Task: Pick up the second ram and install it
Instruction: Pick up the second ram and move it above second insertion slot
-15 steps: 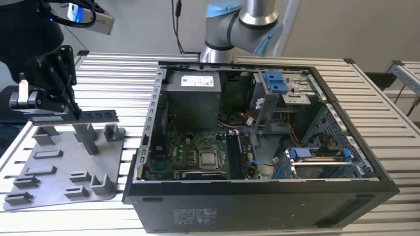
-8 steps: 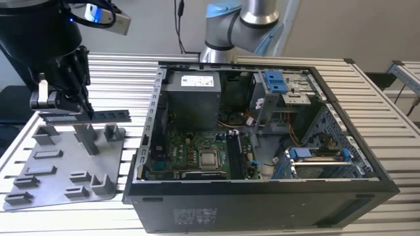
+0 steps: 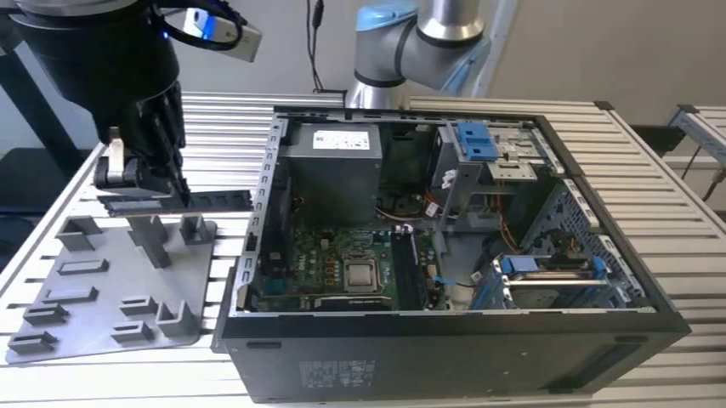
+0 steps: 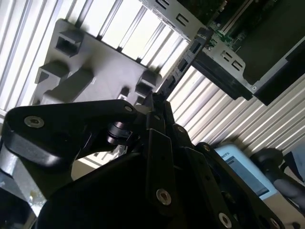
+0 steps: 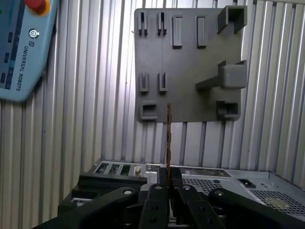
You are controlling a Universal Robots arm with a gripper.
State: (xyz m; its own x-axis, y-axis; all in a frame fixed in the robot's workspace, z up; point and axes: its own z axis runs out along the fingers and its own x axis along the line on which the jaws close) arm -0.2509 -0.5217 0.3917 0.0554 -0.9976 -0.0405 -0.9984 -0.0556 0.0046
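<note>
The open case [image 3: 454,340] fills the exterior view's right, with the grey tray [image 3: 102,297] on its left. Over the tray's far posts, the gripper [image 3: 138,191] clamps the ram [image 3: 216,201]. The ram's long axis lies level, pointing toward the case.

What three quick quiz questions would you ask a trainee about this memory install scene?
1. True or false: the second ram is already installed inside the computer case.
2. Multiple choice: the jaws are A) open and empty, B) shut on the second ram, C) shut on a blue clip.
3. Fill in: in the exterior view, the grey holder tray lies on the computer case's ____ side.

Key: 1 false, it is held outside the case, over the tray; 2 B; 3 the exterior view's left.
</note>
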